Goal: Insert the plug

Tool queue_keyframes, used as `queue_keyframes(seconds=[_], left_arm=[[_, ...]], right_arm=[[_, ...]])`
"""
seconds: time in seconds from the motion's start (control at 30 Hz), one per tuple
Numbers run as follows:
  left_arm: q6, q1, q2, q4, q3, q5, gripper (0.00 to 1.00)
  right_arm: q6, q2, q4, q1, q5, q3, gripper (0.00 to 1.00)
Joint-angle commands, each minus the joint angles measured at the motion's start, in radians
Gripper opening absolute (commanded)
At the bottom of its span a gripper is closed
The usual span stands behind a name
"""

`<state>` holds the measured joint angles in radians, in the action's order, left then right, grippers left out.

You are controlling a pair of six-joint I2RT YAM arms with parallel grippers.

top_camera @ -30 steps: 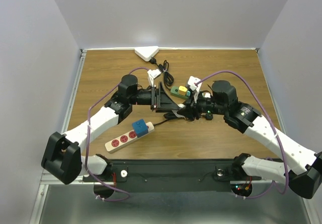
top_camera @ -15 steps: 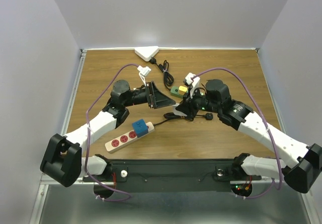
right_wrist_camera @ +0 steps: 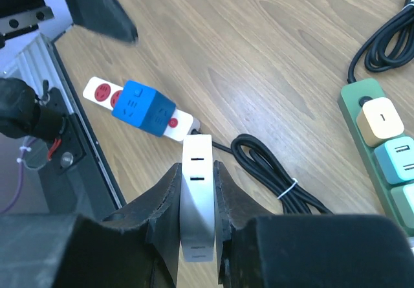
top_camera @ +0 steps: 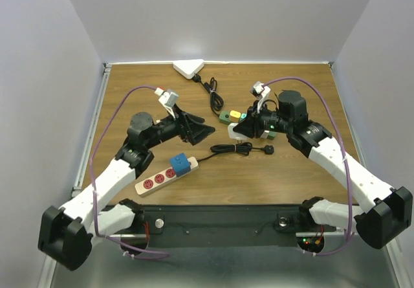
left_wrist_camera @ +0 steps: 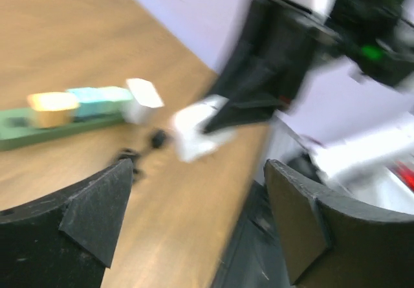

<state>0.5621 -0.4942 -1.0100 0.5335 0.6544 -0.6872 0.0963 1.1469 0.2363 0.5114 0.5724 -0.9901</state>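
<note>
On the wooden table (top_camera: 310,171), seen from above, both arms reach in toward the middle from the near edge. The left gripper (top_camera: 206,131) points to the right with its jaws spread wide and nothing between them. It sits well apart from the white power strip (top_camera: 150,182) that lies slantwise on the near left of the table, its red sockets facing up.

The right gripper (top_camera: 237,130) faces the left one across a small gap, and its jaws are closed tight on the white plug (right_wrist_camera: 196,204). A green power strip (top_camera: 228,116) lies just behind the two grippers, carrying a yellow and some pale blue-green blocks in its sockets. A coiled black cord (top_camera: 236,148), bound with a tie, lies on the wood just in front of the right gripper. A blue cube (top_camera: 183,164) is plugged into the right end of the white strip.

The plug is a small white oblong block, clamped by its two long sides between the black fingers (right_wrist_camera: 167,197). From the wrist camera its long axis runs straight out along the fingers, away from the wrist. Its free end sticks out past the fingertips and shows two short dark slots on the upper face. That end points toward the right end of the white strip, just beside the blue cube, with bare wood between them. The plug touches neither strip.
</note>
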Motion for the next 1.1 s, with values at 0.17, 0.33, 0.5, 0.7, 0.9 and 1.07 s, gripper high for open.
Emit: queue_keyframes(seconds=[0.17,0.33,0.5,0.7,0.9,1.07], left_arm=[[-0.056,-0.007,0.248,-0.685,-0.004,0.776,0.93],[0.134,-0.122,0.297,-0.863,-0.018,0.897,0.93],[0.347,-0.26,0.341,-1.026,-0.019,1.077,0.99],[0.49,-0.349,0.359,-1.098,-0.065,1.123,0.99],[0.542,-0.391,0.358,-1.087,-0.111,1.147,0.99],[0.524,-0.397,0.318,-0.989,-0.167,1.103,0.99]], right_arm=[[0.062,-0.039,-0.083,0.006,-0.094,-0.041,0.0],[0.062,-0.029,-0.083,0.004,-0.123,-0.036,0.0],[0.068,-0.045,-0.094,0.004,-0.124,-0.01,0.0],[0.069,-0.076,-0.097,0.004,-0.121,0.016,0.0],[0.069,-0.111,-0.095,0.004,-0.132,0.044,0.0],[0.068,-0.119,-0.095,0.004,-0.135,0.048,0.0]])
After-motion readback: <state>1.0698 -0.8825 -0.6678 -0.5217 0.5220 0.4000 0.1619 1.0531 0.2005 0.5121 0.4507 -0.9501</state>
